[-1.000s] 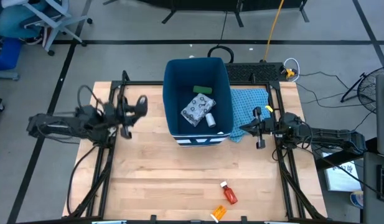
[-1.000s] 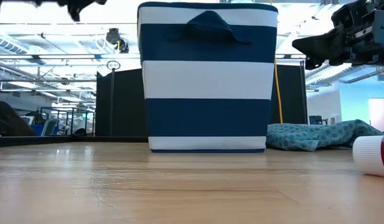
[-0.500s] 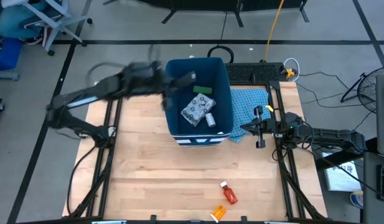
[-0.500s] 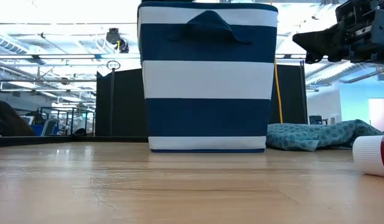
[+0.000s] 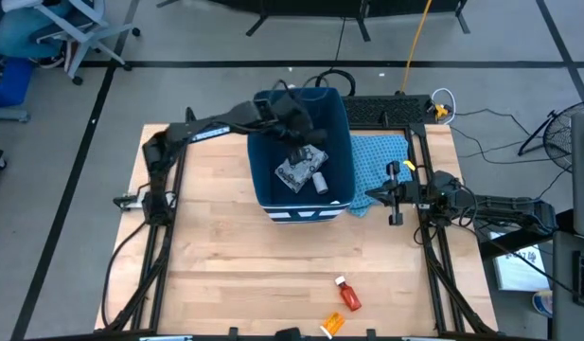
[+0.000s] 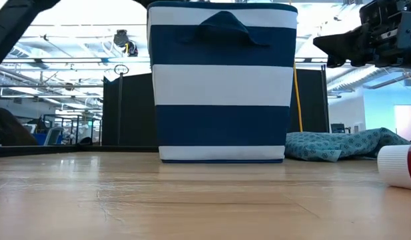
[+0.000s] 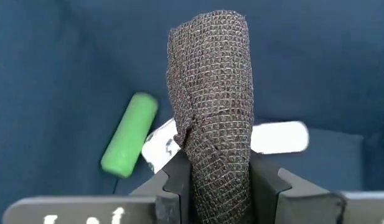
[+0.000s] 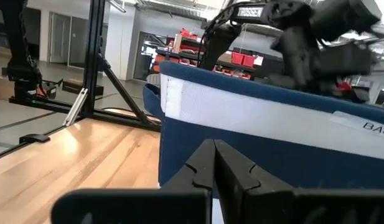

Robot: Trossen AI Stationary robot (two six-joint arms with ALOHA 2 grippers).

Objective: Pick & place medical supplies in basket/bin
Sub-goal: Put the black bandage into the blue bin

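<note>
A: From the high view, the left gripper (image 5: 301, 128) is over the open bin (image 5: 269, 142). It holds the black roll (image 5: 306, 134). What could go wrong?

B: The roll hangs near the middle of the bin. If the arm lets go too near the rim, the roll might hit the edge and bounce out. The white packet (image 5: 297, 169) and the white bottle (image 5: 320, 182) already lie inside. The red bottle (image 5: 348, 297) and the orange bottle (image 5: 331, 325) lie on the table (image 5: 225, 275), well apart from the bin.

A: And the low view?

B: It shows the striped front of the bin (image 6: 222, 83). A red bottle's white cap (image 6: 396, 165) sits at the edge. It lies on its side, so it could roll when a gripper pokes it.

A: The left wrist view?

B: The two fingers (image 7: 173, 180) are clamped on the roll (image 7: 211, 106), low on it. The roll looks soft, so it might stick to a finger when they part. The green thing (image 7: 129, 142) lies below.

A: The right wrist view?

B: The right gripper (image 8: 215, 163) has its fingers pressed together, holding nothing. It waits just beside the bin (image 8: 266, 124). If it swings in, it could bump the bin.
</note>
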